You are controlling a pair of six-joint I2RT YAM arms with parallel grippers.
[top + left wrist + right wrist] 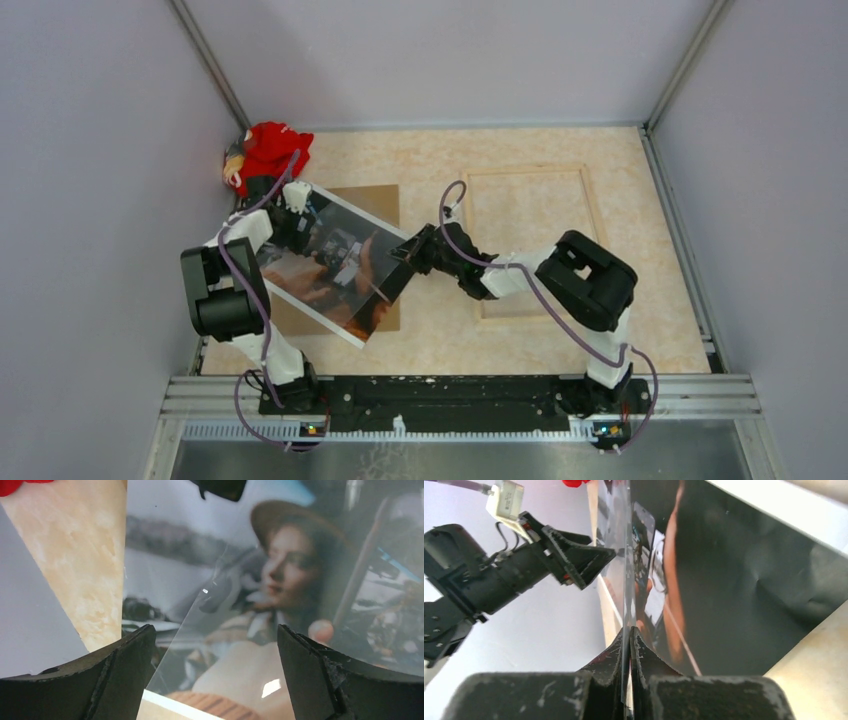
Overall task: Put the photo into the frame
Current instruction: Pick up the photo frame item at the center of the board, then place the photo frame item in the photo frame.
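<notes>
Pinching a thin clear sheet point(627, 570) by its edge with the right end effector point(628, 642), fingers pressed flat together on it. Seen edge-on, running straight ahead from the fingertips.

Just left of and below that end effector: the photo point(335, 265), glossy dark face up, white border showing, set askew across a brown backing board point(375, 200). Hard to tell whether lying fully flat or lifted at one end.

Holding the left end effector point(215, 677) released, fingers point(125, 675) spread wide and gripping nothing. Hovering over the photo's opposite end, with the print filling the gap ahead and one corner of the clear sheet showing across it. Facing the right end effector across the photo.

Behind the right end effector, on its wrist side: the frame point(596, 235), rear up with light wood showing, flat on the bench point(450, 150), well apart from the photo. Crossed at its near-left part by the right arm's own forearm and cable.

Beyond the left end effector, in the far corner against the wall: a red cloth bundle point(270, 150), near the board's corner.
</notes>
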